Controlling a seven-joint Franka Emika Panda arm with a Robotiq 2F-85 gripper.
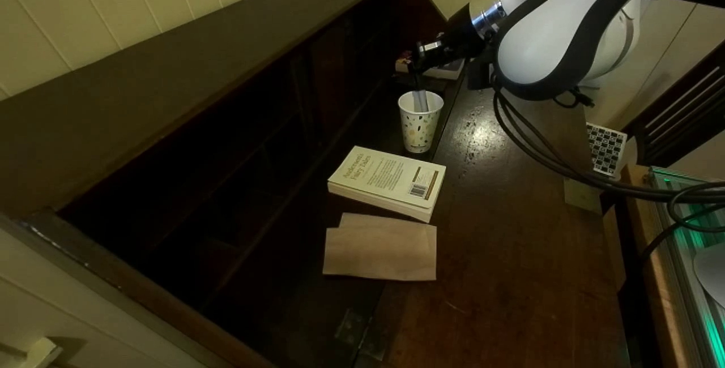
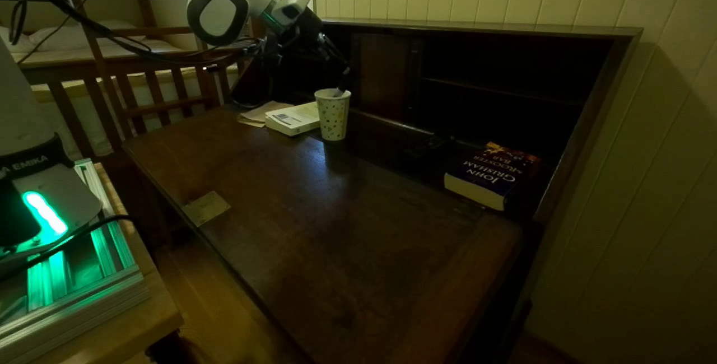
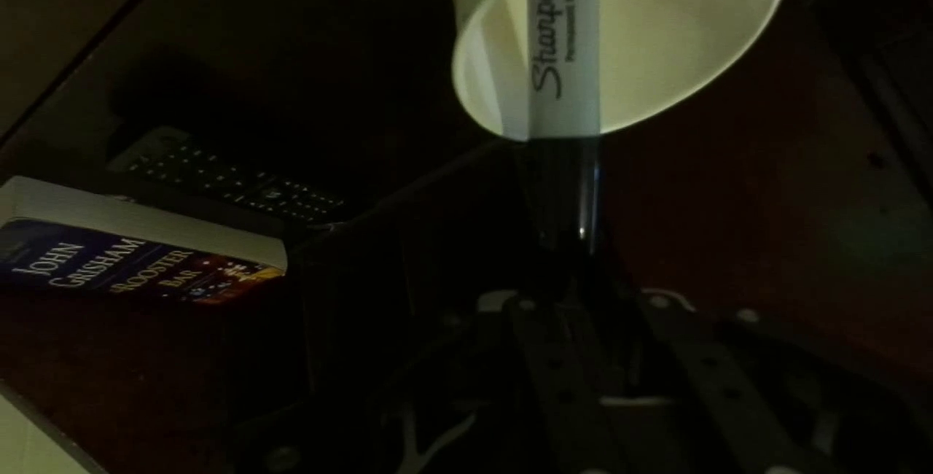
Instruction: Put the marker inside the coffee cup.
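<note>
Desk: dark wood, glare on its surface. Step in hand, as I judge it: the insertion, well along, release not yet made. Next move should call for loosening my grip and backing out along the same line.

My arm: white and black. "FR" on an upper link, rest of the word out of sight; "EMIKA" legible low down, in an exterior view.

My gripper: fingers drawn in on the dark end of the marker, as best I can judge; the fingertips themselves are lost in shadow in the wrist view.

Dark paperback: "JOHN GRISHAM," "ROOSTER BAR." White book: "Andersen's Fairy Tales," smaller text below not readable.

Coffee cup: upright, near the white book, well apart from the paperback. Speckled print; no words that I can see. Looks light; I'd expect it to tip if brushed.

Remote, or so it looks, near the paperback: pale marks, not legible.

Marker: grey barrel passing through the cup's opening, dark end above the rim. Reads "Sharpie," "Permanent Marker" alongside. Depth of the tip hidden; whether the barrel touches the wall, I can't tell.
</note>
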